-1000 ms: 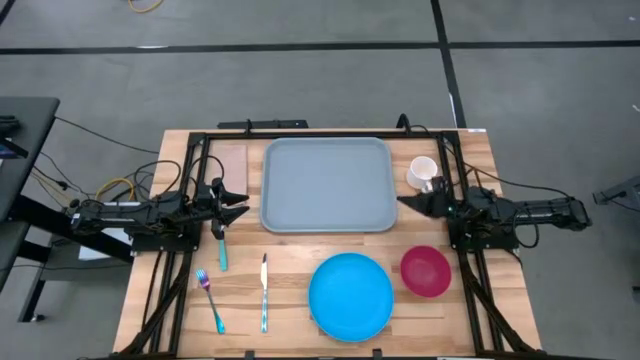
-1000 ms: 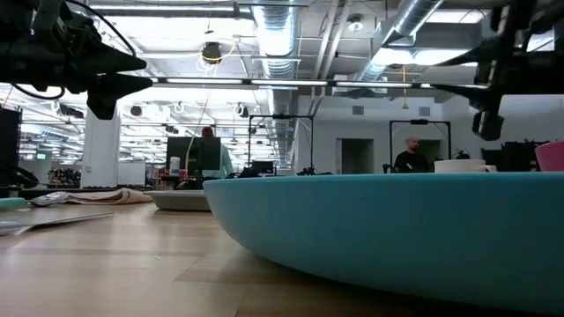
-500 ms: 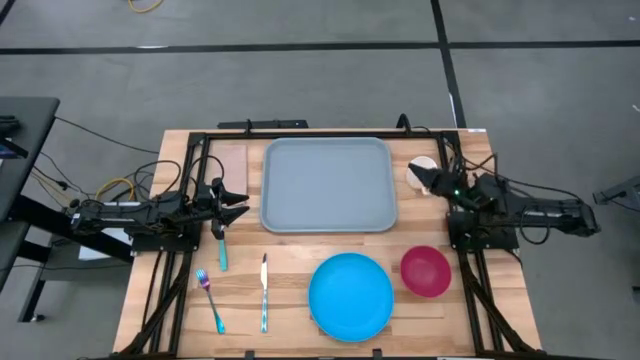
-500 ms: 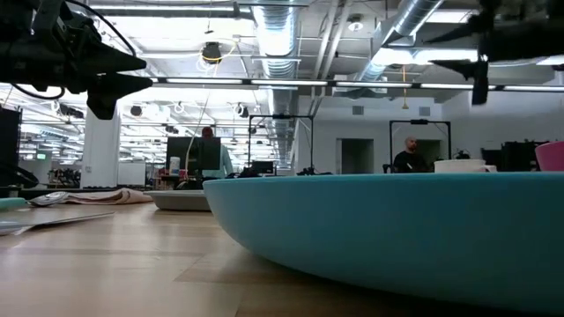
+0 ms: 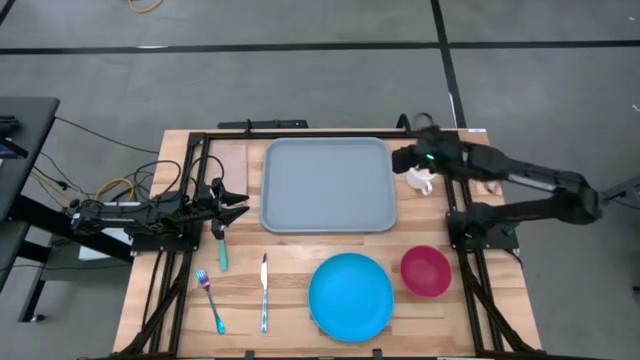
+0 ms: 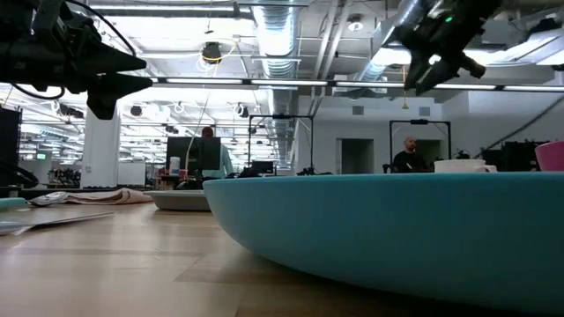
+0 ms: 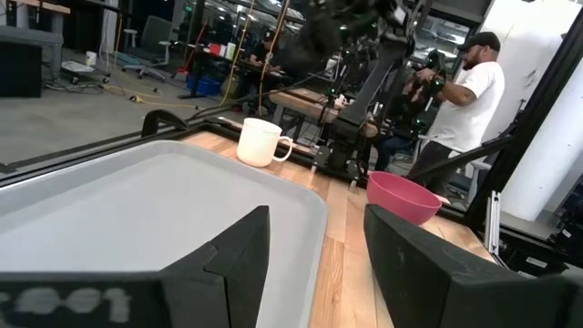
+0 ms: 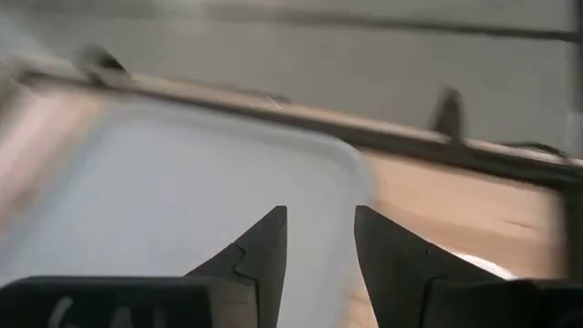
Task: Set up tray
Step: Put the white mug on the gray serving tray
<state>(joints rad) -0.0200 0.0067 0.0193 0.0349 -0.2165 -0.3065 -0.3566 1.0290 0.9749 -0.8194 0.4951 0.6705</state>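
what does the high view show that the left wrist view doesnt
Only the high view shows the blue plate, fork and knife. Only the left wrist view shows a person in the room behind. Both show the tray, white mug, pink bowl and both grippers.

The wooden table is carrying everything I am working over. The tray is lying flat on its far middle, with a white mug sitting just off its right edge. Nearer the front, a blue plate is resting beside a pink bowl. On the left, a fork, a knife and a teal-handled utensil are lying side by side, apart.
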